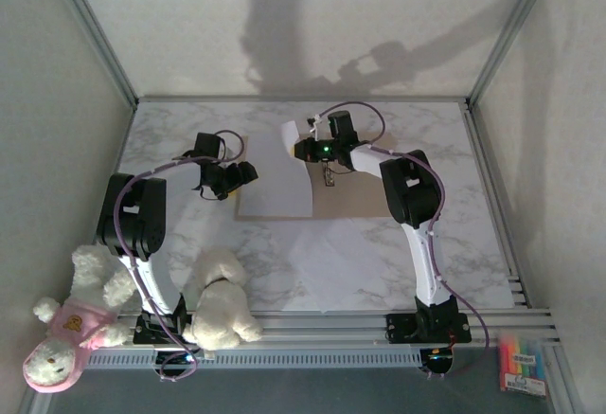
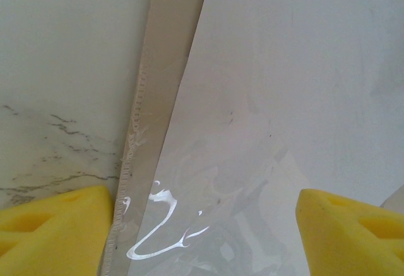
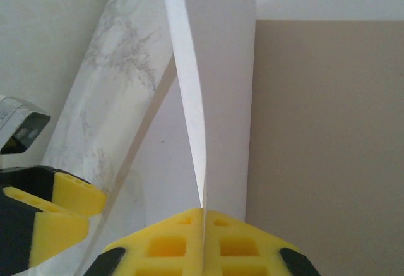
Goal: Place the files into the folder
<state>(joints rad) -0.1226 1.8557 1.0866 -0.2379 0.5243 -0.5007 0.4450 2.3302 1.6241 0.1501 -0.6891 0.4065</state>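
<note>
Right wrist view has the right end effector (image 3: pixel 203 218) clenched, its yellow foam pads (image 3: pixel 164 244) pressed together on the edge of a thin white rectangular paper sheet (image 3: pixel 221 99). The sheet rises from the pinch and curls over at its far end. Just to the right of the pinch lies the bare inner face of the flat tan-brown cardboard folder (image 3: pixel 328 150), spread on the pale marble desk (image 3: pixel 120 55). The rest of the sheet slopes down to the left, onto the folder's left part.

Seen from the top external view, the sheet's long axis runs near to far, in line with the folder's left edge. A narrow strip of cardboard shows beyond the paper's left side. The left end effector (image 2: pixel 202 225) hangs over that strip, released and empty, with one yellow finger on the desk side and the other over the paper.

So the right arm has the file, and the folder lies below it and to its right. I judge the coming move is to lower the lifted edge rightward and flat, keeping the sheet square so it lands inside the cardboard outline.
</note>
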